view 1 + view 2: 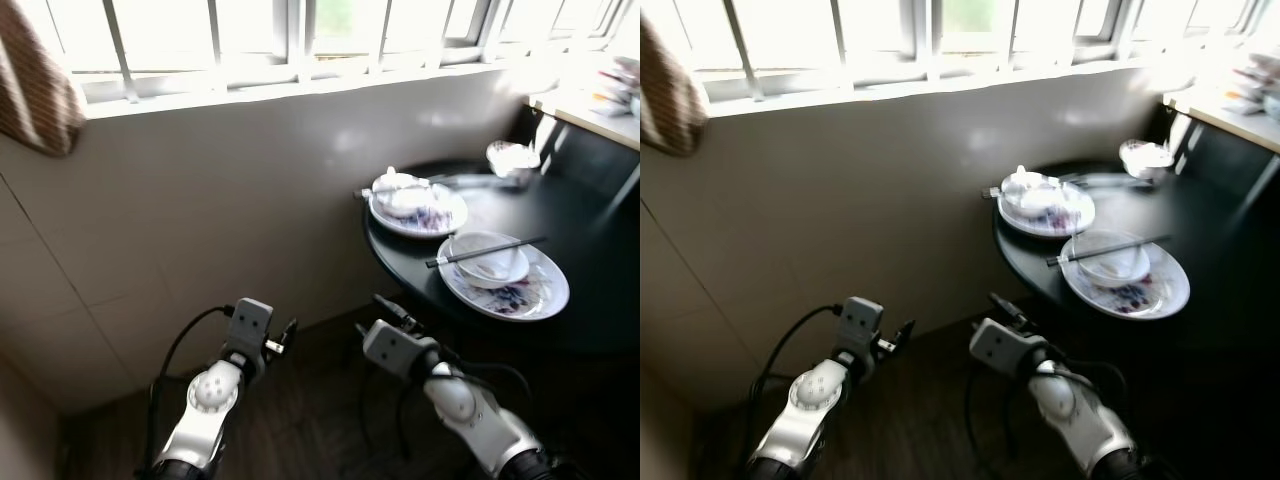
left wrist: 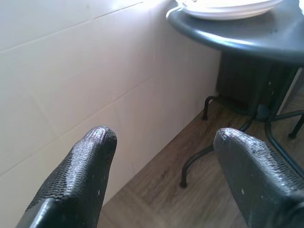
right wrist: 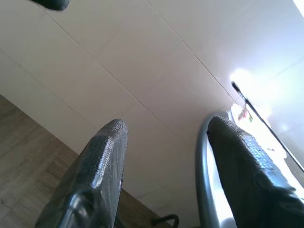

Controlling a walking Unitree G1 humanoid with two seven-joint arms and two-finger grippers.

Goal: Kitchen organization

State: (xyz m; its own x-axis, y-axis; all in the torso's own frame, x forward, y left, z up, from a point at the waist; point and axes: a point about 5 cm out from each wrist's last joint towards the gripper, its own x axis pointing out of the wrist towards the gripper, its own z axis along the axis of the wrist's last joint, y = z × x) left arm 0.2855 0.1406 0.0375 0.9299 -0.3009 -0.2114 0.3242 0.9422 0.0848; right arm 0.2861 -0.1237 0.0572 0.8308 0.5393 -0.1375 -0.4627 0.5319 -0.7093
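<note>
Round table [image 1: 590, 320] right of centre, against tiled wall [image 1: 200, 200]; window [image 1: 280, 40] above wall. Near plate [image 1: 540, 295] holds bowl [image 1: 488, 258] with chopsticks [image 1: 485, 251] across; far plate [image 1: 440, 218] behind it, nearer wall

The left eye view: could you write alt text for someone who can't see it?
A round black table by a tiled wall holds two plates, the near plate carrying a bowl with chopsticks laid across it, the far plate carrying white dishes. Below, the robot's left gripper and right gripper hang above the dark wood floor.
</note>
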